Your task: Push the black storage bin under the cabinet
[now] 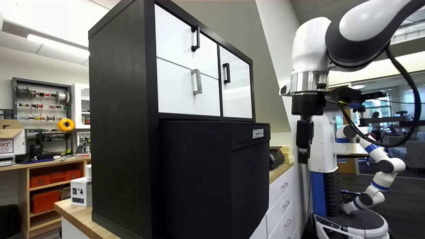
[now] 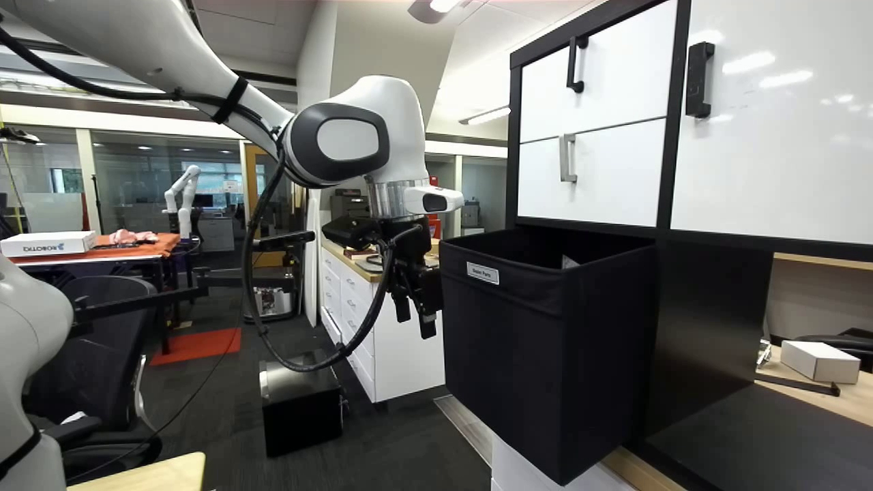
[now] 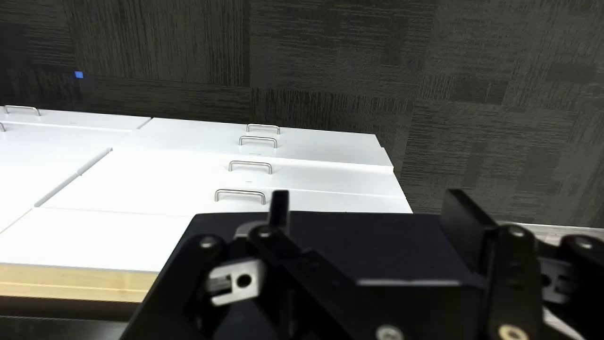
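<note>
Black and matte, the storage bin (image 2: 503, 354) is jutting out of the opening under the white fronts of the cabinet (image 1: 119, 116), overhanging the edge of the counter (image 1: 79, 212). By my guess the lining-up is going on, the push itself not yet done. The next move is probably calling for the gripper (image 3: 369, 208) to meet the bin's front squarely, below its white label (image 2: 483, 273), and press inward without twisting it. The gripper is pointing downward, its fingers (image 3: 465, 224) standing apart with nothing clamped between them. It is hanging near that front, on the side away from the cabinet; an exterior view is showing a gap between gripper and bin.
</note>
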You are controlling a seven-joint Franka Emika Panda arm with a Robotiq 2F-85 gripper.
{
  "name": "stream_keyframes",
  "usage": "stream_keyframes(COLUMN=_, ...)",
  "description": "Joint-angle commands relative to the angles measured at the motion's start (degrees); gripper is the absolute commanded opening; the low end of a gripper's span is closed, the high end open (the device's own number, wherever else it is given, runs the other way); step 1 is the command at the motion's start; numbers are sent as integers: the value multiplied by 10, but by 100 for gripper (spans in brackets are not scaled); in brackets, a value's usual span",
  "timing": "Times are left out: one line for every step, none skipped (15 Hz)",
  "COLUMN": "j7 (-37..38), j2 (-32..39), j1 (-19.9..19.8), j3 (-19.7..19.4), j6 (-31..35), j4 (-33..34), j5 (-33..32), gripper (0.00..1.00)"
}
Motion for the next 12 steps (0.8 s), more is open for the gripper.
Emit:
stream_keyframes(j7=8, j2=27, j1=9, j3=-4, j6=34, j4=7, j5=14, gripper=53)
stream_keyframes(j7=8, j2=34, j1=10, j3=-4, j6=45, j4=8, j5=18, gripper=47)
stream_keyframes(j7=9, j2=41, j1=10, j3=-4, j6=57, j4=9, j5=22, gripper=39)
stream_keyframes(j7=10, j2=48, j1=10, j3=-4, j6=72, j4=9, j5=24, gripper=34)
stream_keyframes(j7=14, j2=57, j1=9, j3=-2, j6=94, j4=10, j5=25, gripper=28)
stream_keyframes(j7=17, j2=65, j1=9, j3=-2, j6=119, j4=10, j5=25, gripper=26)
stream_keyframes(j7=19, j2=72, j1=9, j3=-1, j6=148, j4=9, j5=26, gripper=27)
stream_keyframes(j7=18, j2=79, j1=10, j3=-2, j6=175, j4=9, j5=30, gripper=26)
stream_keyframes(j7=13, j2=83, j1=13, j3=-4, j6=206, j4=7, j5=36, gripper=25)
stream_keyframes(j7=9, j2=88, j1=15, j3=-5, j6=236, j4=4, j5=42, gripper=29)
stream_keyframes(j7=1, j2=91, j1=19, j3=-7, j6=270, j4=-1, j5=52, gripper=31)
stream_keyframes(j7=-1, j2=95, j1=22, j3=-8, j6=303, j4=-6, j5=59, gripper=34)
